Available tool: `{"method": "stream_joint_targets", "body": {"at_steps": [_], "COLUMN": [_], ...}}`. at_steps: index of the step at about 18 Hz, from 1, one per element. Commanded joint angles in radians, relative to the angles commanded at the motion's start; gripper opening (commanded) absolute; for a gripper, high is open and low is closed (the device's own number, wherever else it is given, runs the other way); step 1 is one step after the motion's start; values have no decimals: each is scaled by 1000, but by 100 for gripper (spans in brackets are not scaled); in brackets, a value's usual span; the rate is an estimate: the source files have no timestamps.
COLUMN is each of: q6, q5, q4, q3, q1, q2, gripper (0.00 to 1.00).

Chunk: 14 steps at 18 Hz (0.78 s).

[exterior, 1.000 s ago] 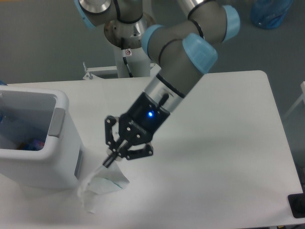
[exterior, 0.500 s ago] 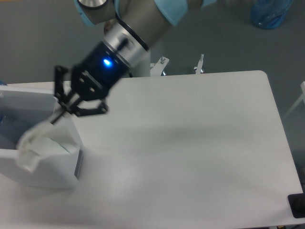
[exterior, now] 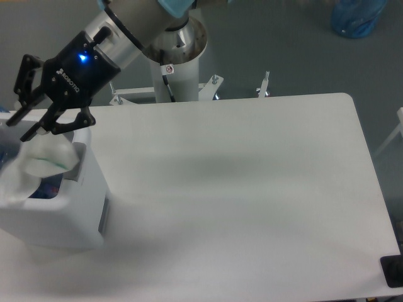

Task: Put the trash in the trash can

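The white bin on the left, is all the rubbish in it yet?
Nearly. Something blue and red already lies inside the boxy white plastic trash can, likely the bottle. The two-finger gripper hangs over its opening with fingers spread, and the crumpled white wrapper with a green fleck sits blurred at the opening. No trash shows on the white table.

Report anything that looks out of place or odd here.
Nothing is spilled or damaged. The only unsettled thing is the white wrapper, blurred, at the open top of the trash can, just below the gripper; whether the fingers grip it is unclear.
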Motion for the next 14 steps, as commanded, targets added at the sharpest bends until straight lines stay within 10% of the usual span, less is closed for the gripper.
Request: {"method": "stream_joint_targets", "body": {"at_steps": [6, 11, 14], "q6": [28, 48, 164], "q5": [14, 358, 512], "q4": [14, 0, 0], "q3": [46, 329, 377], "q1": [3, 6, 6], "q2": [-37, -214, -275], "gripper": [100, 100, 100]}}
